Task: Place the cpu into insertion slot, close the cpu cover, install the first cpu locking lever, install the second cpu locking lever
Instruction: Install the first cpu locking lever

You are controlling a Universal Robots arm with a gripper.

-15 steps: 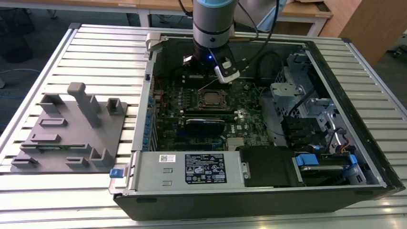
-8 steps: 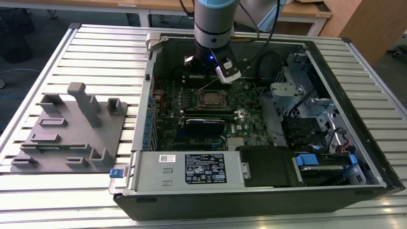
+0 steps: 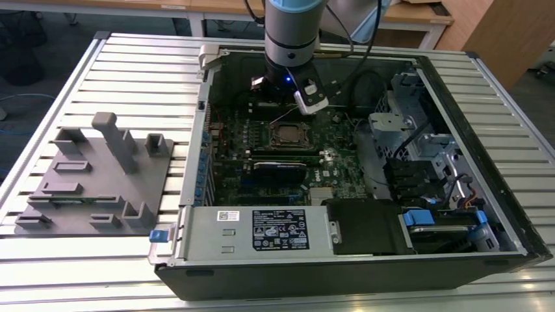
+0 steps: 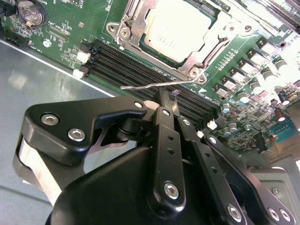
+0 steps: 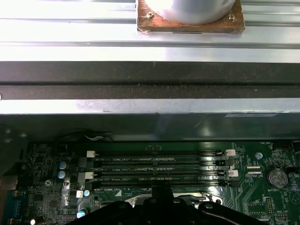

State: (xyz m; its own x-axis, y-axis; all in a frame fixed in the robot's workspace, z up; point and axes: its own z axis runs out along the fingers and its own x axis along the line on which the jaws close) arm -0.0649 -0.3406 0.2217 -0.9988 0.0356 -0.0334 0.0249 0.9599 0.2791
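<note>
Pincer (image 4: 165, 94) fingers are drawn together, black and narrow, their tips right at a thin silver lever (image 4: 150, 86) in the second wrist view. The lever is not actually pinched between them. The lever is a bent wire rod lying across the edge of the black memory slots (image 4: 126, 65), just beside the slot (image 4: 194, 72).

The cpu (image 4: 176, 28), a dull silver square, sits inside the slot. The cover (image 4: 130, 24), a silver frame with a central window, lies flat around it.

In the exterior view the arm (image 3: 293, 32) reaches down into an open computer case (image 3: 347, 260) lying on its side on a ribbed metal bench (image 3: 130, 65). The pincer (image 3: 303, 104) hangs just above the green board (image 3: 260, 182), near the slot (image 3: 290, 135) at the board's middle. A grey moulded fixture (image 3: 95, 175) stands on the bench at the exterior view's left, apart from the case.

The first wrist view shows the four memory slots (image 5: 159, 161) side by side, with the pincer's (image 5: 161, 190) dark tip next to them.
</note>
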